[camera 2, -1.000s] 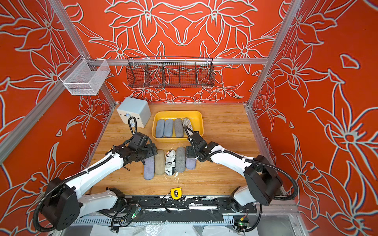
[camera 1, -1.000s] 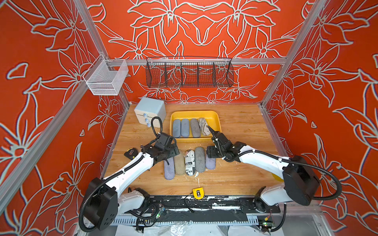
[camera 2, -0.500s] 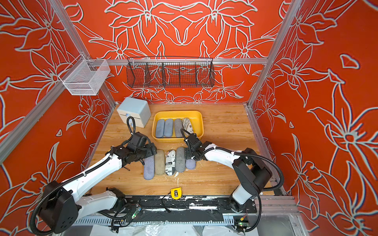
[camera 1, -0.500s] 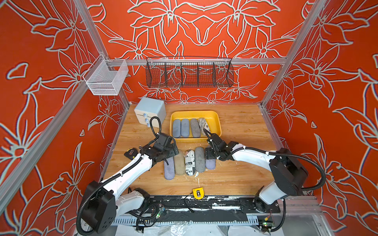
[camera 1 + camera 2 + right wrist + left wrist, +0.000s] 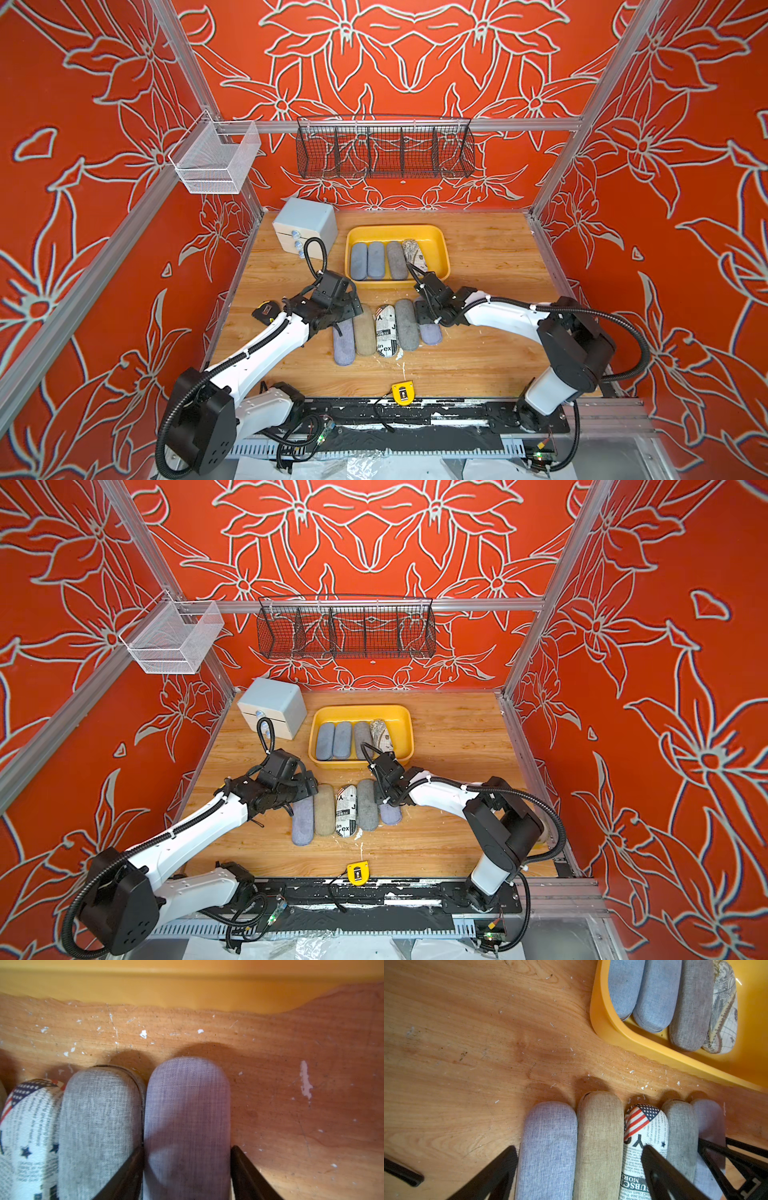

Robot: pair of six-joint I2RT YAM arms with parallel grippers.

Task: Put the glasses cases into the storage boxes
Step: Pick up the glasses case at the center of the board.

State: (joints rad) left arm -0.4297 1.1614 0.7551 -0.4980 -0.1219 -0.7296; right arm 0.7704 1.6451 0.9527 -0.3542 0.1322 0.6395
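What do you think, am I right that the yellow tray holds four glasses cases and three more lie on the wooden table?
Not three: five glasses cases lie on the wooden table, as both top views show. The yellow tray does hold four.

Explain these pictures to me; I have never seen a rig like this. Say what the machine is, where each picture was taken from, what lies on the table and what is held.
The machine: the left arm and the right arm, fixed at the near edge of a wooden table, each ending in a two-fingered tool. Both top views look down on everything; each wrist view comes from a camera on an arm, looking along its fingers. A yellow tray holds four glasses cases; five more lie in a row before it. The left tool is open over the bluish case and tan case. The right tool has its fingers against both sides of the lavender case, lying on the table.
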